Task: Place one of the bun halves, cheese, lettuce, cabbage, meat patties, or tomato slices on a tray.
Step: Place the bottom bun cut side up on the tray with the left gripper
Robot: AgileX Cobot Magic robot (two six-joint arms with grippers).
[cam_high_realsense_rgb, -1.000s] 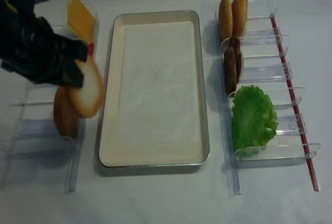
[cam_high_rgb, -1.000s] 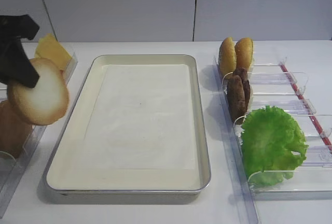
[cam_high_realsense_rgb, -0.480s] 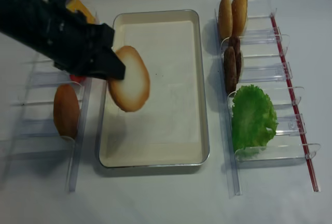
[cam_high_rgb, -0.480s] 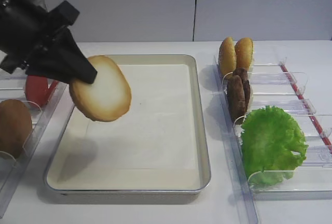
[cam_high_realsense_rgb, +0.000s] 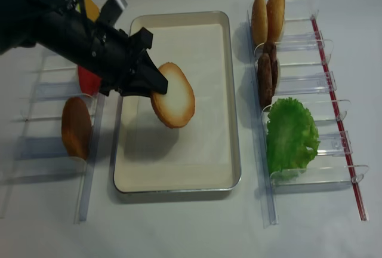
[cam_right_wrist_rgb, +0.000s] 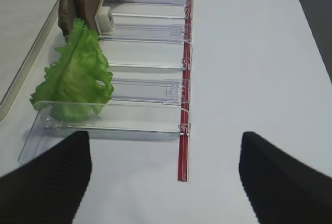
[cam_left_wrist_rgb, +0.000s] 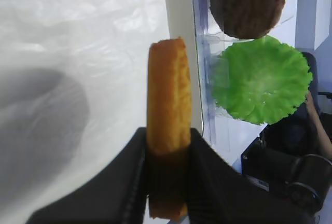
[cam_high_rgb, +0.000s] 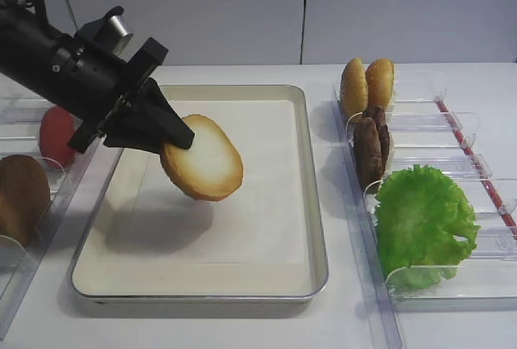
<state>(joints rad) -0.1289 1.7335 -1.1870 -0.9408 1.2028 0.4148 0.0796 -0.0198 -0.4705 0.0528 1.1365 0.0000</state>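
Gripping the bun half (cam_high_rgb: 202,158) by its toasted rim, the left end effector (cam_high_rgb: 174,136) holds it edge-on, tilted, above the tray (cam_high_rgb: 317,228) liner, not touching. It looks light, stiff enough to stay flat, likely a little slick; the rim is the sensible hold. The right end effector (cam_right_wrist_rgb: 165,175) stands open beside the lettuce (cam_right_wrist_rgb: 77,81), right of the tray. No readable writing or labels.

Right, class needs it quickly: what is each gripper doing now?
Left gripper: shut on the bun half, above the tray.
Right gripper: open, holding nothing.
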